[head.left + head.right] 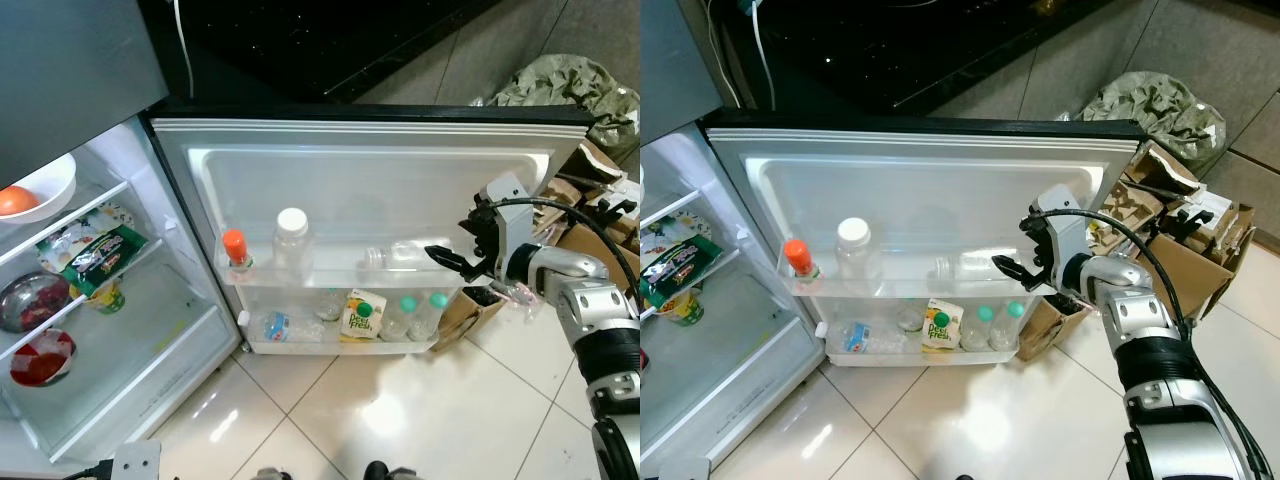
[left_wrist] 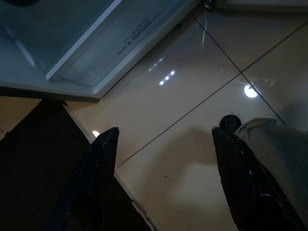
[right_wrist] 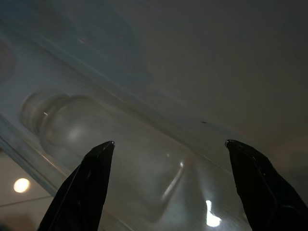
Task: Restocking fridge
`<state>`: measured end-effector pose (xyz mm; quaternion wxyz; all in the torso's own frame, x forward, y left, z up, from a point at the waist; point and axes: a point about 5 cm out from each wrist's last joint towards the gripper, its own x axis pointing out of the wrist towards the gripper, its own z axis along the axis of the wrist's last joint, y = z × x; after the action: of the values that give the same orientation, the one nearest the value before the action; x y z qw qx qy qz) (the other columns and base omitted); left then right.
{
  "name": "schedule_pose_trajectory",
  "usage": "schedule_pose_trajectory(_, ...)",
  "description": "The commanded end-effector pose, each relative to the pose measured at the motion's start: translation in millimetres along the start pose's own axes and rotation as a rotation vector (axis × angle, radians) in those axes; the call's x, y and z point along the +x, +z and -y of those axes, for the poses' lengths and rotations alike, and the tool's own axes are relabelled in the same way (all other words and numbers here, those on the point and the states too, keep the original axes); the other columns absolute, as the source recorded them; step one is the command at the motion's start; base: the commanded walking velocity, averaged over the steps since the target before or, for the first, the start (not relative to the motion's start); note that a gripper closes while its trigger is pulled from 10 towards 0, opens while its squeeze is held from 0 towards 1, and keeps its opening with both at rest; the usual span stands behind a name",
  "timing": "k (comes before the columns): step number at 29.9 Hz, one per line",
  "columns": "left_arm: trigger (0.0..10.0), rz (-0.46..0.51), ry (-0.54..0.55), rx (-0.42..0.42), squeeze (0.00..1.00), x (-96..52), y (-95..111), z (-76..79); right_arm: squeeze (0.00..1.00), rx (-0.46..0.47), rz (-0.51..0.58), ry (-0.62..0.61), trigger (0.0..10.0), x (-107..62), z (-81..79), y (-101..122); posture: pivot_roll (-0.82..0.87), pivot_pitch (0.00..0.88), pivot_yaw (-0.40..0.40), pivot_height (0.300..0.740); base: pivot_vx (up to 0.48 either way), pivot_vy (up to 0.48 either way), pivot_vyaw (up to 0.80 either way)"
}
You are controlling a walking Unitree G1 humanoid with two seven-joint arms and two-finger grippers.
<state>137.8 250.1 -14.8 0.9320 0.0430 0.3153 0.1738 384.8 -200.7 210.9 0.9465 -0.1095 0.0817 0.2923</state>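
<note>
Fridge door (image 1: pixel 380 160) swung wide open, inner side facing the camera, 2 shelves on it. Right arm stretched forward from the right, forearm roughly level, wrist turned in toward the door. Right gripper (image 1: pixel 452 262) at the right end of the upper door shelf (image 1: pixel 300 275), fingers spread apart and holding nothing — just beside a clear plastic bottle (image 1: pixel 395 256) lying on its side on that shelf. Same bottle seen close between the 2 black fingertips (image 3: pixel 98 156) in the right wrist view, blurred behind the shelf's clear wall; touching or not, cannot tell.

Further along the upper shelf: an upright bottle with a white cap (image 1: pixel 291 240) and a smaller one with an orange cap (image 1: pixel 236 250). Lower door shelf (image 1: pixel 340 345) holding a Peel Fresh carton (image 1: pixel 362 316), 2 green-capped bottles (image 1: pixel 420 312) and a small bottle lying down (image 1: pixel 275 326).

Left gripper (image 2: pixel 163 139) hanging low over the tiled floor (image 2: pixel 192 96) near the fridge's base, fingers parted, empty.

Inside the fridge (image 1: pixel 100 330) on the left — a white bowl with an orange fruit (image 1: pixel 30 195), snack packets (image 1: pixel 95 255), a metal bowl (image 1: pixel 30 300). Cardboard boxes (image 1: pixel 590 200) to the right of the door.
</note>
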Motion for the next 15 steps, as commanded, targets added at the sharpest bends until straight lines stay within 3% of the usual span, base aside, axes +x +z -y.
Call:
schedule_pose_trajectory(1,10.0,-0.049,0.008,0.018,0.00,-4.8,-13.4,-5.0,0.00,0.099,-0.122,0.049,10.0,3.8,-9.6,-31.2,0.03,0.345,-0.023,0.710,0.000,0.000,0.00)
schedule_pose_trajectory(4,10.0,-0.048,0.007,0.018,0.00,-4.2,-13.0,-4.5,0.00,0.120,-0.088,0.136,10.0,13.5,-22.6,-20.2,0.03,0.346,-0.022,0.710,0.000,0.000,0.00)
schedule_pose_trajectory(15,10.0,-0.046,0.005,0.024,0.00,-2.4,-11.3,-4.1,0.00,0.235,-0.039,0.279,10.0,25.2,-52.4,-3.9,0.03,0.345,-0.018,0.710,0.000,0.000,0.00)
